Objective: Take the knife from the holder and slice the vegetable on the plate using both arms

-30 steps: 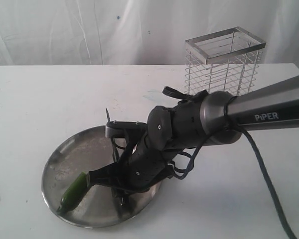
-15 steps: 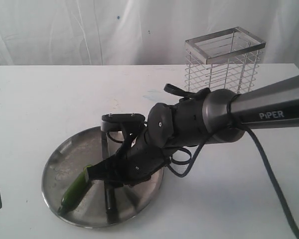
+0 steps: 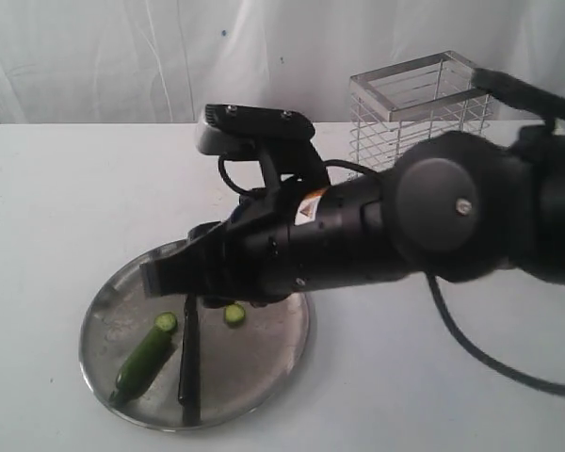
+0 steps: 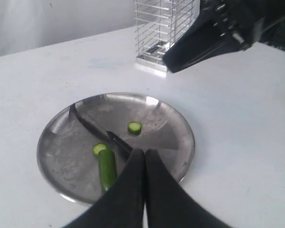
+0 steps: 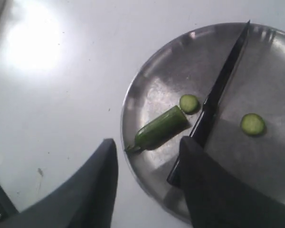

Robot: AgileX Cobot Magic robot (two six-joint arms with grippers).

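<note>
Change since a second before: your right tool [image 3: 158,279] had been down on the plate [image 3: 96,325] with the knife [image 3: 188,365] in its grip. It now stood lifted above the plate, and the knife lay flat on the steel.
Vegetable: the green vegetable [image 3: 143,360], already cut a second before, lay on the plate with a pale cut end. One slice [image 3: 167,322] lay just beside that end, and a second slice [image 3: 234,314] lay on the other side of the knife.
Right tool: you had its jaws well apart, holding nothing.
Left tool: your left tool [image 4: 143,156] was closed tight on nothing, held high over the table, well back from the plate. Its dark edge had gone from the exterior view.
Knife: it lay between the vegetable and the second slice, handle toward one rim and tip at the opposite rim.
Writing: the PiPER lettering you could read before had turned out of sight. A warning sticker [image 3: 311,209] showed, its text too small to read.
Holder: the wire holder [image 3: 424,108] stood upright on the table, well apart from the plate.
Surface: white table [image 3: 66,188], with white draped cloth [image 3: 94,56] behind.
</note>
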